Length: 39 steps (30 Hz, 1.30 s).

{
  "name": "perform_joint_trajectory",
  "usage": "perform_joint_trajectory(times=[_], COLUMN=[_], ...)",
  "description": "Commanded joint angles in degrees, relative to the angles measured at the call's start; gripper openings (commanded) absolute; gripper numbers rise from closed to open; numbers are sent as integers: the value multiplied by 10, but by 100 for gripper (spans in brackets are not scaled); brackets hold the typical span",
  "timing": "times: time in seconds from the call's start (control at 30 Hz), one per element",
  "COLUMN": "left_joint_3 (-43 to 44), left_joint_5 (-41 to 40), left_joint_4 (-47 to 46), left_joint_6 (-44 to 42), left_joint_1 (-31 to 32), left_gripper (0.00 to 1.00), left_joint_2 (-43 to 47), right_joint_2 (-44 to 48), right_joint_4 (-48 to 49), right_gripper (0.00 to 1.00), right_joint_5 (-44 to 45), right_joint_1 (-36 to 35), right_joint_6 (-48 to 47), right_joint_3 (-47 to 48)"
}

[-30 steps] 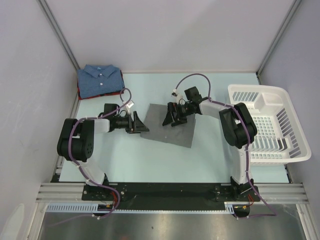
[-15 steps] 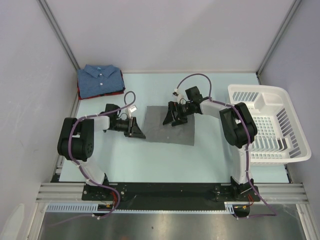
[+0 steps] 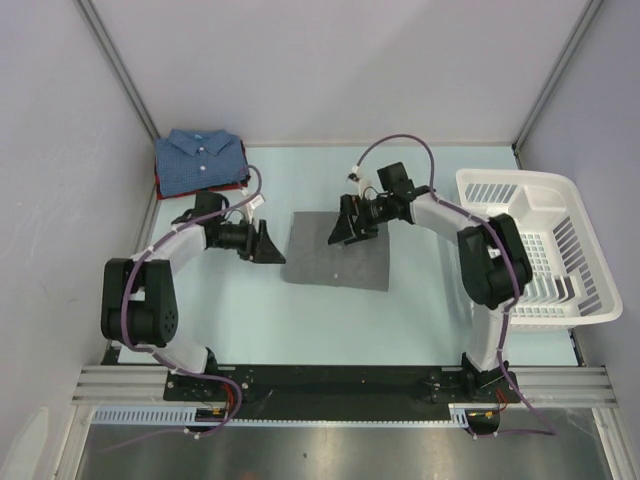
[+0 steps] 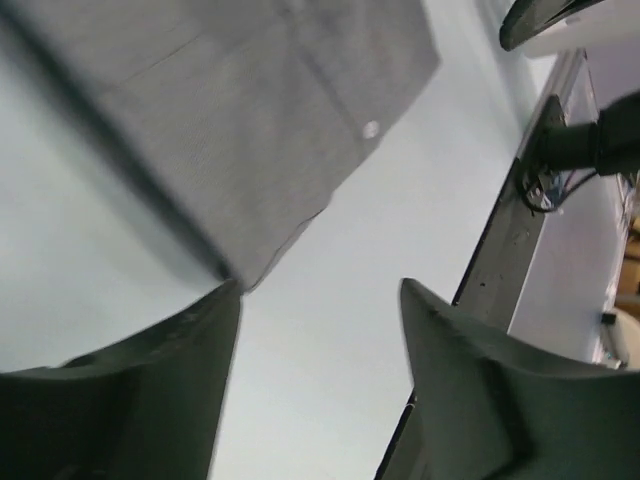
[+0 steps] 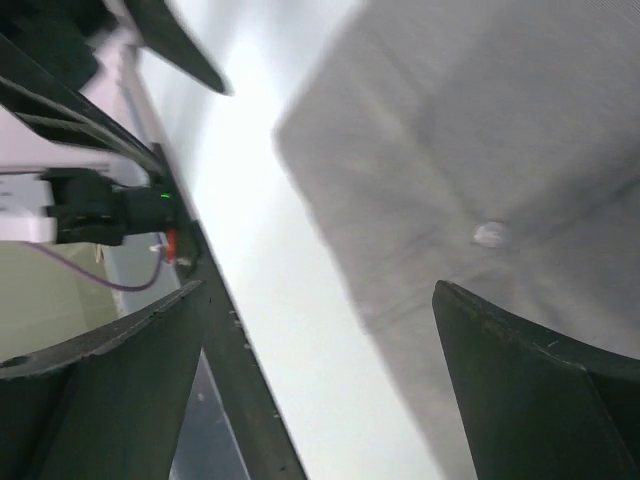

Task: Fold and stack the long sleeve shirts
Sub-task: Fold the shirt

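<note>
L pincer beside L edge of grey shirt

Bright, even overhead light fills the top view; the arms cast only faint, soft shadows on the pale table; focus there is sharp. Both wrist views are blurred; the grey shirt looks streaked, a dark shadow lining its edge at 9 o'clock; the near fingers are soft and dark.

Black-and-white arms; purple cables

White slatted basket on table
</note>
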<state>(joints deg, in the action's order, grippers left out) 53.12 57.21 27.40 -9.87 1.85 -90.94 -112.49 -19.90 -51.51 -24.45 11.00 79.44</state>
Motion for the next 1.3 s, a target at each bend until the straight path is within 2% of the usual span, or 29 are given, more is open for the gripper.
perform_joint_trajectory(times=[0.0, 0.07, 0.13, 0.2, 0.23, 0.37, 0.47, 0.5, 0.6, 0.7, 0.77, 0.87, 0.9, 1.0, 1.07, 1.17, 1.27], left_joint_3=[30, 33, 37, 44, 42, 33, 12, -1, -10, 14, 34, 106, 140, 199, 230, 281, 320], left_joint_5=[50, 44, 47, 49, 48, 33, 21, 14, 27, 50, 59, 57, 51, 41, 27, 12, -7], left_joint_4=[46, -7, -71, -95, -118, -146, -149, -146, -108, -42, -33, -48, -86, -173, -206, -301, -325], left_joint_6=[-36, 19, 62, 94, 127, 161, 186, 187, 159, 60, 23, 37, 52, 165, 199, 294, 340], left_joint_1=[90, 125, 160, 172, 171, 146, 101, 76, 34, 27, 48, 101, 113, 136, 143, 144, 139], left_gripper=[77, 84, 94, 97, 99, 99, 99, 100, 99, 100, 99, 99, 99, 99, 99, 100, 99], left_joint_2=[18, 6, -27, -76, -92, -165, -199, -201, -165, -91, -58, -76, -87, -144, -181, -255, -330], right_joint_2=[103, 117, 108, 107, 98, 47, 22, 17, 33, 73, 83, 70, 52, 16, -25, -72, -120], right_joint_4=[18, 78, 119, 148, 142, 119, 86, 47, 8, -17, 4, 123, 182, 259, 275, 314, 319], right_gripper=[100, 100, 100, 100, 99, 100, 100, 100, 100, 100, 100, 100, 100, 100, 100, 100, 98], right_joint_5=[-46, -45, -47, -44, -40, -23, -2, 3, -17, -49, -60, -58, -54, -37, -33, -30, -25], right_joint_1=[-19, -20, -19, -15, -13, 29, 66, 77, 108, 121, 124, 119, 116, 106, 99, 96, 103], right_joint_6=[60, 110, 140, 162, 149, 91, 43, 14, 8, 21, 70, 185, 209, 246, 268, 282, 270], right_joint_3=[-59, -129, -154, -191, -199, -219, -218, -208, -192, -148, -98, -68, -62, -30, -3, 13, 19])
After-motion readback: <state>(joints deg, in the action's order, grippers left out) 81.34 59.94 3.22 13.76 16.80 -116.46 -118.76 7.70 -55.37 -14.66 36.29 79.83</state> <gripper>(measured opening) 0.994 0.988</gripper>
